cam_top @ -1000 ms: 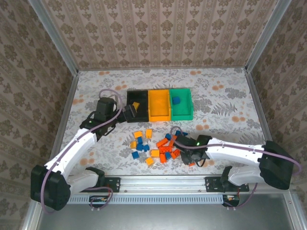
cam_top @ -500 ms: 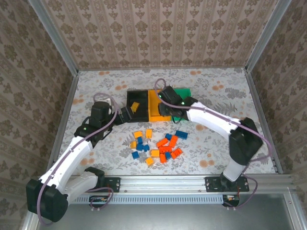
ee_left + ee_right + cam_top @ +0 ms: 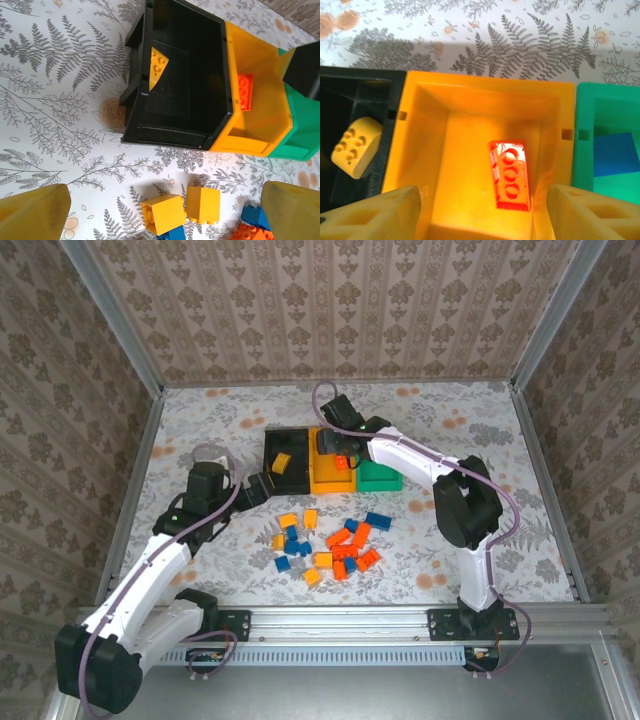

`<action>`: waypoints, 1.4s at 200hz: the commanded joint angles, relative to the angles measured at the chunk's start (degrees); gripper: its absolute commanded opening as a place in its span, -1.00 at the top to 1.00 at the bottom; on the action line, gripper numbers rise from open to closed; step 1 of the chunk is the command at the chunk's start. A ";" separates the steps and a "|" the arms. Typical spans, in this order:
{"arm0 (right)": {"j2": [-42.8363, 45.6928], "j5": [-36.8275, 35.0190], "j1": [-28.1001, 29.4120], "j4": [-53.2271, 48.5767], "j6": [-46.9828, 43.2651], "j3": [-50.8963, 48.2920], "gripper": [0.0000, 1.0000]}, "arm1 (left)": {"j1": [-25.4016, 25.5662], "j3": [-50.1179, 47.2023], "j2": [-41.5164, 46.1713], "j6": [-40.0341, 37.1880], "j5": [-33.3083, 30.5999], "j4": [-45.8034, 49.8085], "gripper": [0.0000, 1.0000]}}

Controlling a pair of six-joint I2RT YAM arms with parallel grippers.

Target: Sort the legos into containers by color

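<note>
Three joined containers stand in a row: a black bin (image 3: 284, 462), a yellow-orange bin (image 3: 330, 478) and a green bin (image 3: 380, 476). My right gripper (image 3: 482, 217) hangs open over the yellow-orange bin (image 3: 435, 165). A red-orange lego (image 3: 511, 175) lies free on that bin's floor between the spread fingers. A yellow lego (image 3: 355, 146) rests in the black bin and a blue one (image 3: 615, 155) in the green bin. My left gripper (image 3: 162, 215) is open, well above the table by the front left corner of the black bin (image 3: 175, 75).
The loose pile of yellow, red-orange and blue legos (image 3: 330, 540) lies on the patterned table in front of the bins. The right arm (image 3: 420, 460) reaches across the green bin. Walls enclose the table at the left, right and back.
The right arm swung from the pile up to the yellow-orange bin, opened, and the red-orange lego now lies in that bin. The left gripper drew back from the black bin towards the pile.
</note>
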State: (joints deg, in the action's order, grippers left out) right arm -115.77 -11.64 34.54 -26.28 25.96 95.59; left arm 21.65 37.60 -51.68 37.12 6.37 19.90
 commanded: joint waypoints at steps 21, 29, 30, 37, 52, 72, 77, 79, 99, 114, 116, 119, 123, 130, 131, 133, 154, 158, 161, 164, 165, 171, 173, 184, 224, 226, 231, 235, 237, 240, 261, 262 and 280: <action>8.38 1.66 0.54 1.57 1.28 -4.58 -0.47 | 3.01 3.92 -5.13 -5.00 0.09 6.82 -0.71; 10.20 1.99 0.55 2.33 1.65 -6.93 -0.47 | 4.90 4.74 -7.45 -5.83 -1.56 8.81 -0.68; 10.47 2.02 0.58 2.40 1.69 -7.27 -0.47 | 5.51 4.88 -7.77 -5.88 -1.81 9.09 -0.68; 11.96 2.14 0.61 2.88 2.05 -9.24 -0.47 | 7.67 5.31 -10.04 -6.33 -3.31 10.34 -0.66; 15.28 2.56 0.65 4.46 2.60 -13.52 -0.47 | 11.41 5.25 -14.42 -6.81 -4.97 10.18 -0.62; 19.09 2.59 0.74 5.54 2.96 -18.21 -0.47 | 15.35 5.24 -19.79 -7.72 -7.58 7.45 -0.60; 19.87 2.55 0.68 5.63 3.03 -19.15 -0.47 | 15.97 5.48 -21.19 -8.05 -8.33 6.88 -0.60; 20.23 2.58 0.69 5.69 3.04 -19.42 -0.47 | 16.17 5.60 -21.82 -8.12 -8.58 6.72 -0.60; 23.25 2.78 0.70 6.19 3.08 -22.34 -0.47 | 16.76 6.52 -26.06 -8.62 -10.58 5.32 -0.60; 25.40 2.59 0.64 6.67 3.05 -24.39 -0.47 | 16.67 6.43 -27.25 -8.88 -11.23 3.55 -0.59; 25.70 2.59 0.66 6.70 3.05 -24.66 -0.47 | 16.67 6.43 -27.36 -8.97 -11.21 3.32 -0.58; 26.13 2.62 0.67 6.75 3.06 -25.00 -0.47 | 16.65 6.43 -27.54 -9.06 -11.38 3.02 -0.56; 26.74 2.59 0.70 6.98 3.13 -25.53 -0.47 | 16.59 6.40 -27.77 -9.09 -11.46 2.72 -0.54; 27.64 2.67 0.69 7.03 3.22 -26.32 -0.47 | 16.43 6.43 -28.24 -9.09 -11.13 1.97 -0.51; 27.76 2.67 0.70 7.03 3.27 -26.46 -0.47 | 16.42 6.43 -28.31 -9.13 -11.03 1.85 -0.51; 28.02 2.67 0.70 7.14 3.30 -26.65 -0.47 | 16.34 6.38 -28.43 -9.12 -10.86 1.58 -0.50; 30.41 2.94 0.70 8.12 3.67 -29.08 -0.47 | 15.58 6.29 -30.21 -8.85 -9.56 -0.02 -0.48; 30.71 2.86 0.70 8.21 3.68 -29.36 -0.47 | 15.49 6.29 -30.54 -8.97 -9.41 -0.25 -0.48; 30.89 2.76 0.70 8.19 3.74 -29.59 -0.47 | 15.52 6.31 -30.82 -9.00 -9.32 -0.35 -0.48; 31.06 2.70 0.70 8.15 3.67 -29.71 -0.47 | 15.45 6.39 -31.04 -9.08 -9.28 -0.52 -0.49; 31.10 2.69 0.70 8.16 3.67 -29.82 -0.47 | 15.45 6.41 -31.12 -9.08 -9.27 -0.58 -0.49; 31.29 2.52 0.70 8.06 3.54 -29.93 -0.48 | 15.40 6.43 -31.56 -9.15 -9.10 -0.94 -0.50; 31.41 2.50 0.70 8.08 3.50 -30.00 -0.47 | 15.41 6.38 -31.69 -9.21 -8.99 -1.10 -0.51; 31.65 2.42 0.66 8.17 3.41 -30.35 -0.48 | 15.47 6.49 -32.30 -9.24 -8.38 -1.87 -0.51; 31.49 1.62 0.55 8.21 3.14 -30.99 -0.48 | 15.46 6.59 -34.40 -8.92 -7.88 -2.63 -0.37; 31.48 1.62 0.53 8.18 3.16 -30.99 -0.48 | 15.47 6.58 -34.44 -8.85 -7.91 -2.60 -0.36; 31.43 1.66 0.52 8.26 3.14 -30.99 -0.48 | 15.50 6.38 -34.53 -8.77 -8.01 -2.67 -0.35; 31.31 1.71 0.52 8.35 3.14 -30.99 -0.48 | 15.53 6.22 -34.54 -8.76 -8.25 -2.81 -0.33; 31.37 1.71 0.52 8.29 3.14 -31.04 -0.48 | 15.53 6.16 -34.67 -8.79 -8.36 -2.77 -0.32; 31.34 1.73 0.53 8.38 3.20 -31.00 -0.48 | 15.50 6.02 -34.69 -8.68 -8.51 -2.79 -0.31; 31.44 1.80 0.52 8.70 3.32 -31.14 -0.48 | 15.37 5.56 -34.80 -8.61 -8.86 -3.21 -0.17; 31.42 1.80 0.52 8.70 3.32 -31.16 -0.48 | 15.36 5.60 -34.76 -8.63 -8.89 -3.21 -0.16; 31.43 1.80 0.52 8.74 3.39 -31.04 -0.48 | 15.37 5.64 -34.47 -8.56 -8.75 -3.26 0.03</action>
State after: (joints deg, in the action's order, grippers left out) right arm -85.23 -9.21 34.81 -19.25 28.71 65.01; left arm 37.41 43.18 -86.19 28.73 -2.02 17.04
